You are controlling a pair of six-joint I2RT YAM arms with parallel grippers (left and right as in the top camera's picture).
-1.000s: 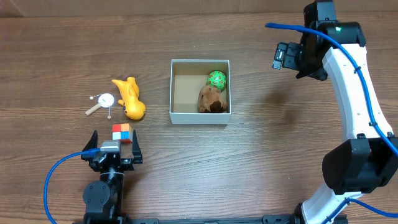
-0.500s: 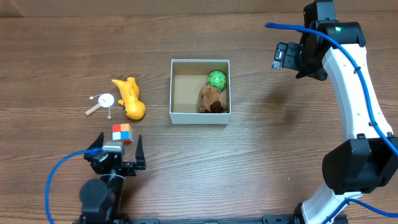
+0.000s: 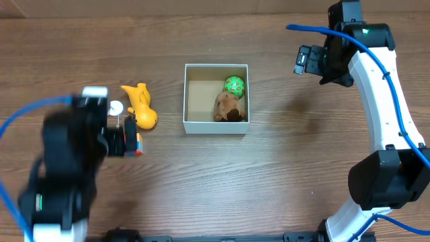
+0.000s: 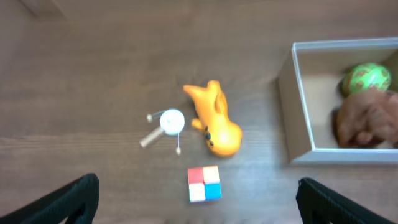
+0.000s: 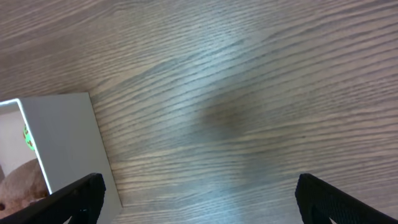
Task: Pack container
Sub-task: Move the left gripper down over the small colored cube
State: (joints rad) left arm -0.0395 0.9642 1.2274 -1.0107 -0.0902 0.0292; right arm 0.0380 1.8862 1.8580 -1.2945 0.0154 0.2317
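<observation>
The container [image 3: 216, 126], a white-walled square box with a brown inside, stands mid-table and holds a green ball [image 3: 234, 85] and a brown plush toy [image 3: 228, 106]. An orange toy animal [image 3: 142, 106], a small white drum toy [image 3: 115, 107] and a colour cube [image 3: 138, 142] lie left of it. My left gripper [image 3: 126, 139] is open and empty, held high above the cube [image 4: 204, 183], with the orange toy [image 4: 216, 118] and container [image 4: 291, 118] ahead of it. My right gripper [image 3: 304, 60] is open and empty, right of the container [image 5: 68, 143].
The left arm [image 3: 64, 168] is blurred and covers the table's left front. The right arm [image 3: 383, 101] runs down the right side. Bare wood lies under the right gripper [image 5: 199, 186] and in front of the container.
My left arm has risen from the front edge and moved back over the cube and drum toy, covering part of them. The right arm and all toys have stayed still.
</observation>
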